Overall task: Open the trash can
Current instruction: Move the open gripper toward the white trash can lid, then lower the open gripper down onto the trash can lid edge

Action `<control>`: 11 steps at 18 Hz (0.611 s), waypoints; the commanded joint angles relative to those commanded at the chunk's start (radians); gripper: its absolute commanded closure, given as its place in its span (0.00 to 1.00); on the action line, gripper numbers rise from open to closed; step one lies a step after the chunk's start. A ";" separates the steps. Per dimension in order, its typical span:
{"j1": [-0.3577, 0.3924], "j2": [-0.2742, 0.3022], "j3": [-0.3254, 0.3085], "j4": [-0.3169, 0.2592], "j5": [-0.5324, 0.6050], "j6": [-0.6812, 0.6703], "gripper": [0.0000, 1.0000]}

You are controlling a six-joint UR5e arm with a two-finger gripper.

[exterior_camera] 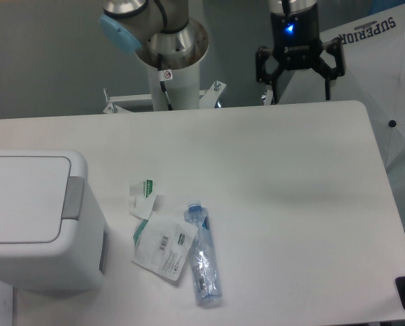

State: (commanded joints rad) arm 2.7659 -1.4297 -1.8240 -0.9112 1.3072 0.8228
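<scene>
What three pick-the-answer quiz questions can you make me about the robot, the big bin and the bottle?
1. Where is the trash can?
A. left edge of the table
B. right edge
C. under the gripper

2. What colour is the bottle cap?
A. red
B. blue
C. yellow

3. How is the trash can lid?
A. down flat
B. flipped up
C. missing

Answers:
1 A, the bin sits at the table's left side, far from the gripper.
2 B, the cap end by the paper packets is blue.
3 A, the lid lies flat, its grey push tab untouched.
</scene>
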 joint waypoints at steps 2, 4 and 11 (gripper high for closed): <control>-0.018 -0.003 0.021 0.000 -0.049 -0.106 0.00; -0.038 -0.003 0.028 0.000 -0.091 -0.201 0.00; -0.204 -0.063 0.080 0.000 -0.160 -0.434 0.00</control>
State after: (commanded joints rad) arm 2.5621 -1.4924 -1.7443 -0.9112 1.1474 0.3884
